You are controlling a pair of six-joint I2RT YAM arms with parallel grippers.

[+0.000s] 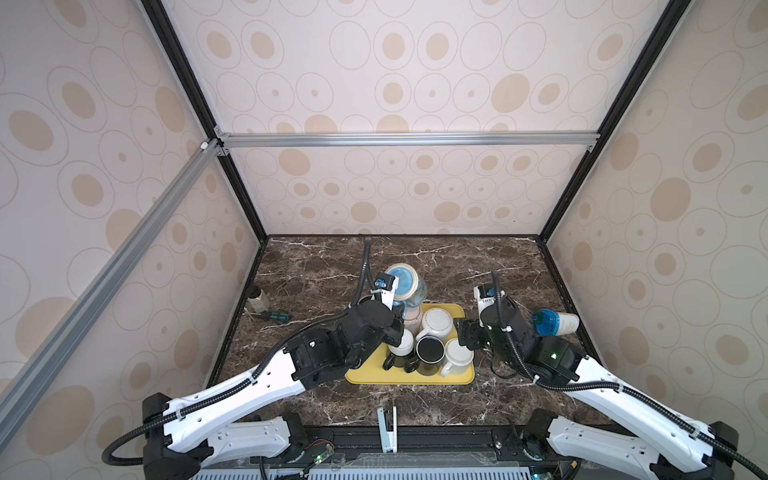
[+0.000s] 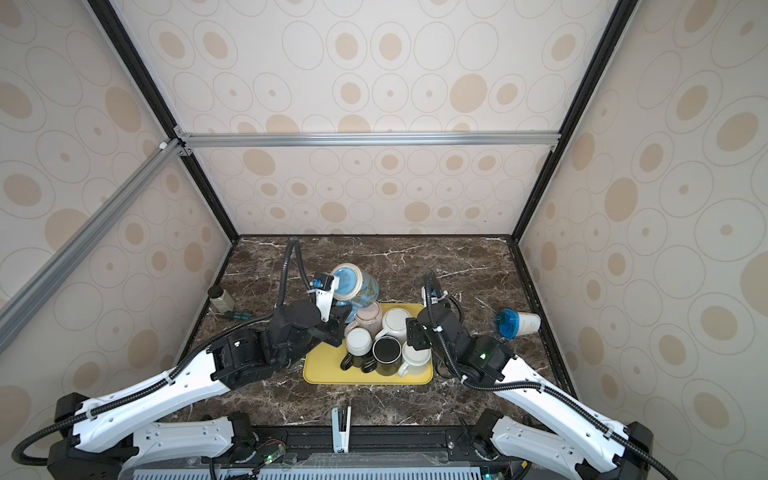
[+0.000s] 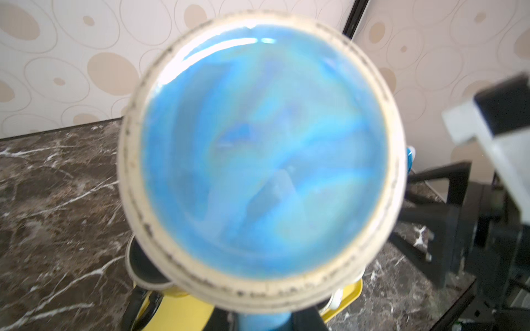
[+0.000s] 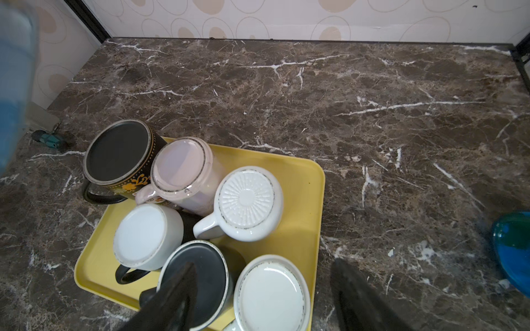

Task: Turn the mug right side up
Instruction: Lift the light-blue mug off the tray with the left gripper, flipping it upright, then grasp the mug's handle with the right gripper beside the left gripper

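Glossy blue-glazed mug (image 3: 263, 154), round base

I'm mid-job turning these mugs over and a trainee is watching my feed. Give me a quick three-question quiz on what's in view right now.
1. Multiple choice: what colour is the mug that the left end effector holds aloft? A) blue, B) black, C) white.
2. True or false: the right end effector is shut.
3. Count: how many base-up mugs does the right wrist view show at the yellow tray?
Key: 1 A. 2 False: it stands open and empty. 3 Six.
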